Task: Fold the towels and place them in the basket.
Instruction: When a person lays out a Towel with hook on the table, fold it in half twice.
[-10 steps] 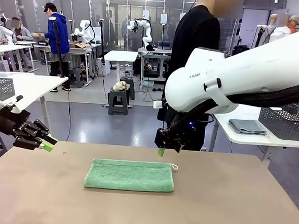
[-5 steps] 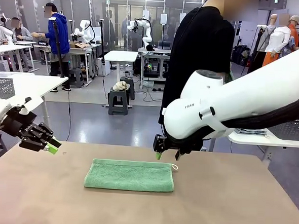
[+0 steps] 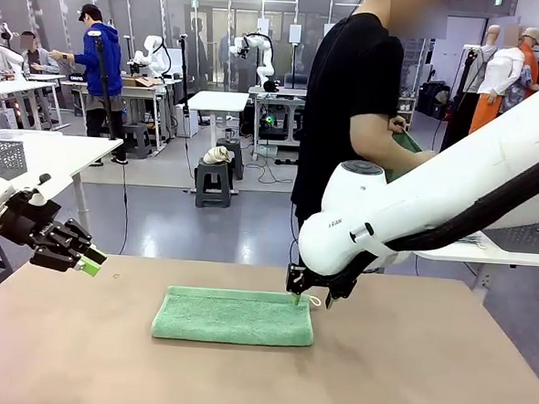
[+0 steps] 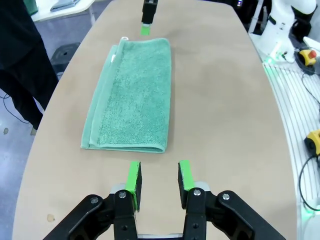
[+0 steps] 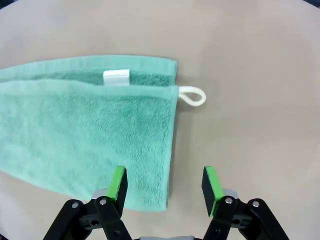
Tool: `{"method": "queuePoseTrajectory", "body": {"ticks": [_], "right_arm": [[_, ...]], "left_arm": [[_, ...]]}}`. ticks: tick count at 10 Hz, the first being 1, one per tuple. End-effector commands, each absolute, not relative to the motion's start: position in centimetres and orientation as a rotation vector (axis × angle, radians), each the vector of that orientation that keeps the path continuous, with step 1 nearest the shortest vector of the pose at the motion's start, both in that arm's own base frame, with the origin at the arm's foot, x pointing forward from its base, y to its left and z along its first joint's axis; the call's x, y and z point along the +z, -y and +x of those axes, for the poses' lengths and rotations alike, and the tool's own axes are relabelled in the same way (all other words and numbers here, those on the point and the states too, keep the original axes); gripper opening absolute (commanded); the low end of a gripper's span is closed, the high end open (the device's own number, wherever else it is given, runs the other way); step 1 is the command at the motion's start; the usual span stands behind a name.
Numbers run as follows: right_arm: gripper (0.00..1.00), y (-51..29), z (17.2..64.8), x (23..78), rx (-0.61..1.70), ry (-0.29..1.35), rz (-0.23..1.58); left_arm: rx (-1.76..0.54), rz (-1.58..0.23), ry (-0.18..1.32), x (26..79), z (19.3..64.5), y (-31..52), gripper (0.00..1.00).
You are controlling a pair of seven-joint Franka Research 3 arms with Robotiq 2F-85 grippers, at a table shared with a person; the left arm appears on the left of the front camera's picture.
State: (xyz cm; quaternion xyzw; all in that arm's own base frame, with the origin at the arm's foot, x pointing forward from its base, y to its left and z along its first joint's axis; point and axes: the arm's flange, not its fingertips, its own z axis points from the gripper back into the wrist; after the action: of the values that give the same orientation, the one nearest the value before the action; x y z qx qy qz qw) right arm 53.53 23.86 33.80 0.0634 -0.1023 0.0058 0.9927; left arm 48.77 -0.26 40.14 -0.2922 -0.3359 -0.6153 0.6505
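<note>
- One mint-green terry towel (image 3: 233, 316), folded rectangular, lay flat on the table (image 3: 424, 376); one white label (image 5: 116, 76), one loop (image 5: 192, 96).
- Right gripper (image 5: 164, 187): wide open, empty, over the loop end.
- Left gripper (image 4: 159, 182): part-open, empty, apart.

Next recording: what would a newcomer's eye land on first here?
A mint green towel, folded into a long strip, lies centred on the table. The right gripper hangs over its right end near the white loop, jaws open. The left gripper hovers at the table's left edge, and a person stands at the far side.

Brown table (image 3: 424, 376), person in black (image 3: 354, 97), stool (image 3: 213, 182)
</note>
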Motion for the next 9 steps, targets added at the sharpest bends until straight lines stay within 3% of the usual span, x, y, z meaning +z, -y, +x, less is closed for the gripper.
{"method": "queuePoseTrajectory", "body": {"ticks": [1,9], "right_arm": [[0.76,-25.5,55.4,32.8,-0.051,0.185,0.135],[0.76,-26.8,56.9,29.5,-0.099,0.129,0.074]], "left_arm": [[-1.410,-0.669,0.777,40.4,48.6,0.2,0.40],[-1.410,-0.669,0.777,40.4,48.6,0.2,0.40]]}}
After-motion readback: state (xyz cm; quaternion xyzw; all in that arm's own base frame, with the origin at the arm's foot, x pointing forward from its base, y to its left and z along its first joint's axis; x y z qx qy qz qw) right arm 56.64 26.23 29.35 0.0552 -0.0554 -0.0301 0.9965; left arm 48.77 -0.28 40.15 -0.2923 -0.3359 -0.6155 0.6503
